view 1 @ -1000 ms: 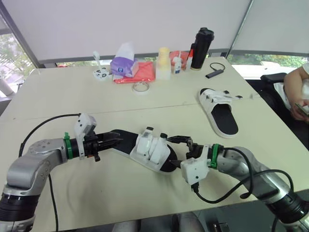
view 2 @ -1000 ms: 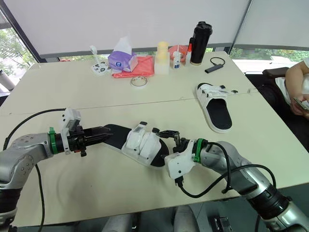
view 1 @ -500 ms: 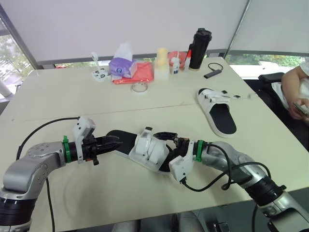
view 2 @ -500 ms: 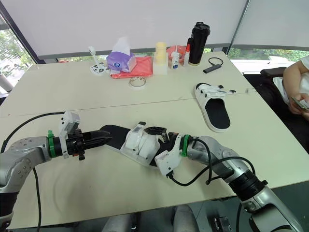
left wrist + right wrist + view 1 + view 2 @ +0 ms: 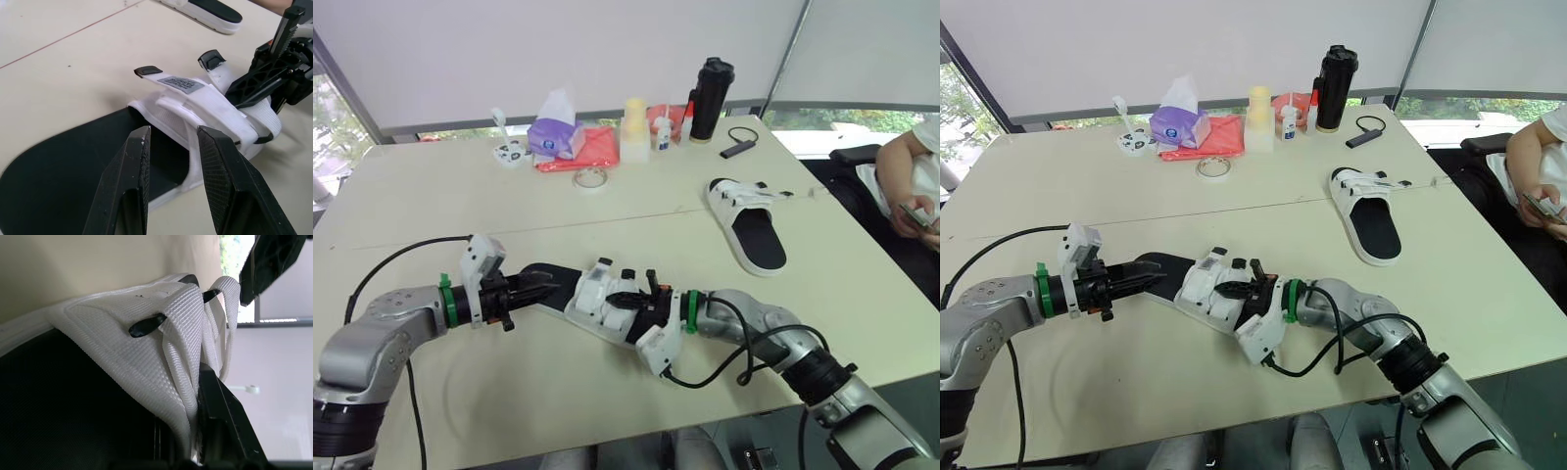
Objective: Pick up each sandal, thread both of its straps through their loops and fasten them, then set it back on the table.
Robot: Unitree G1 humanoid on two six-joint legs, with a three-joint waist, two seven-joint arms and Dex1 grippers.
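Observation:
The near sandal (image 5: 594,291), black-soled with white straps, lies in front of me near the table's front. My left gripper (image 5: 540,286) is empty above its heel end, fingers (image 5: 132,186) a little apart over the sole. From the toe side my right gripper (image 5: 625,301) reaches in over the straps. It is shut on a white strap (image 5: 183,338), which is pressed against one black finger (image 5: 220,421). The same pinch is visible in the left wrist view, where the strap (image 5: 266,122) loops under the right gripper (image 5: 247,90). The second sandal (image 5: 749,223) lies flat on the table to the far right, untouched.
Along the table's back edge stand a purple tissue pack (image 5: 558,132), a red cloth (image 5: 585,149), a tape roll (image 5: 587,178), a cream bottle (image 5: 633,127) and a black flask (image 5: 707,86). A small black cable (image 5: 737,147) lies nearby. A person's arm (image 5: 906,186) is at the right.
My right gripper has moved left from beside the sandal's toe onto the straps and closed on a strap. The left gripper has stayed empty above the heel.

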